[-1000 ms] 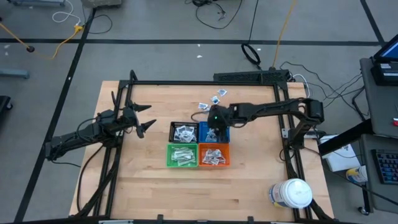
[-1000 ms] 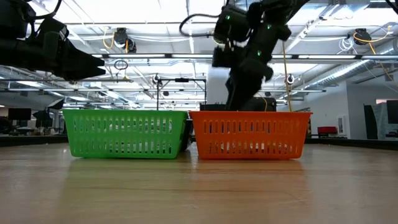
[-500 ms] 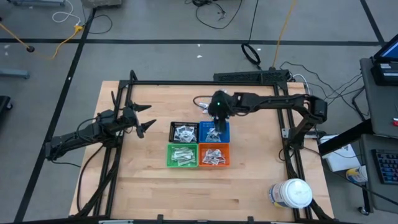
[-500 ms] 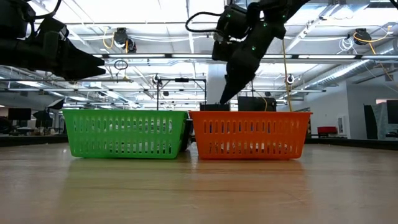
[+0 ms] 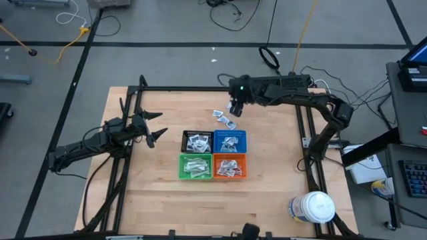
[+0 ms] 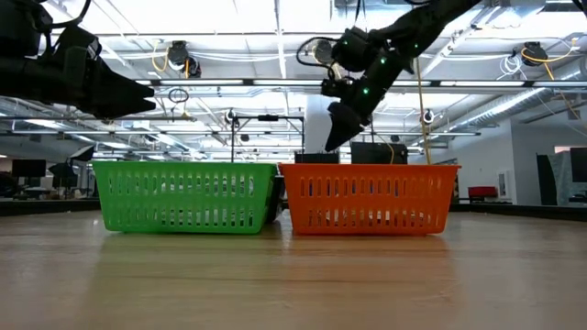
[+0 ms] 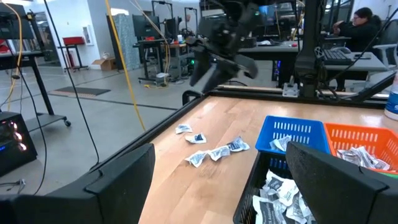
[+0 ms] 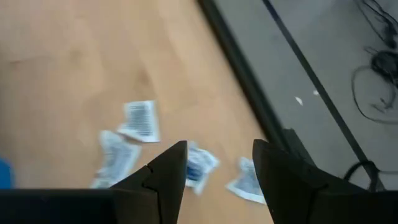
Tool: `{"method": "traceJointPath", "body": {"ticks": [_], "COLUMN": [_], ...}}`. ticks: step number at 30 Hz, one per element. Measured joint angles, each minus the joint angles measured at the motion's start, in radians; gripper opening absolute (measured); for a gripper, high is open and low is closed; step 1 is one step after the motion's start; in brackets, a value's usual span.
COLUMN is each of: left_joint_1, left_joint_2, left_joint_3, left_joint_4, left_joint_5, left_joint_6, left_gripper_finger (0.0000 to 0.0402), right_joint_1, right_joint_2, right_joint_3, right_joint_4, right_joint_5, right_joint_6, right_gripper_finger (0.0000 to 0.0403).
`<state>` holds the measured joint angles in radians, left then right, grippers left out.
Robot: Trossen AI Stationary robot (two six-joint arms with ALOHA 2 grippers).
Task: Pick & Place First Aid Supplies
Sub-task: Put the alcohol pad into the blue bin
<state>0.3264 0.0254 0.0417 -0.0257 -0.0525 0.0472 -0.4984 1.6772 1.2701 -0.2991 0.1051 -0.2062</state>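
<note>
Several loose first aid supplies, small white packets with bluish marks (image 8: 140, 118), lie flat on the wood near the table's far edge (image 5: 225, 120) (image 7: 214, 150). My right gripper (image 5: 235, 111) (image 8: 217, 149) hangs open above them, slanting down, with nothing between its fingers. More packets fill the black bin (image 5: 197, 142), blue bin (image 5: 230, 141), green bin (image 5: 195, 166) and orange bin (image 5: 229, 167). My left gripper (image 5: 155, 128) waits open and level at the table's left, clear of the bins.
The four bins stand as a square block at mid-table; in the low view the green bin (image 6: 183, 195) and orange bin (image 6: 369, 197) are in front. A black frame rail (image 5: 200, 89) runs along the far edge. A large white jar (image 5: 313, 207) stands at the near right corner.
My right gripper has swung from over the blue bin toward the table's far edge and risen a little. It now slants down less steeply, above the loose packets. Its fingers have stayed open and empty. The packets have not moved.
</note>
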Motion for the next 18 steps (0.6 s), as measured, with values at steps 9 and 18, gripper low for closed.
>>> {"method": "traceJointPath", "body": {"ticks": [9, 18], "left_joint_1": [0.0, 0.0], "left_joint_2": [0.0, 0.0], "left_joint_3": [0.0, 0.0], "left_joint_4": [0.0, 0.0], "left_joint_5": [0.0, 0.0], "left_joint_6": [0.0, 0.0], "left_gripper_finger": [0.0365, 0.0365], "right_joint_1": [-0.085, -0.091], "right_joint_2": [0.114, 0.272], "right_joint_3": [-0.002, 0.015], "right_joint_4": [0.005, -0.025], "right_joint_5": [-0.077, -0.159], "right_joint_6": [0.087, 0.126], "right_gripper_finger": [0.0178, 0.0178]}}
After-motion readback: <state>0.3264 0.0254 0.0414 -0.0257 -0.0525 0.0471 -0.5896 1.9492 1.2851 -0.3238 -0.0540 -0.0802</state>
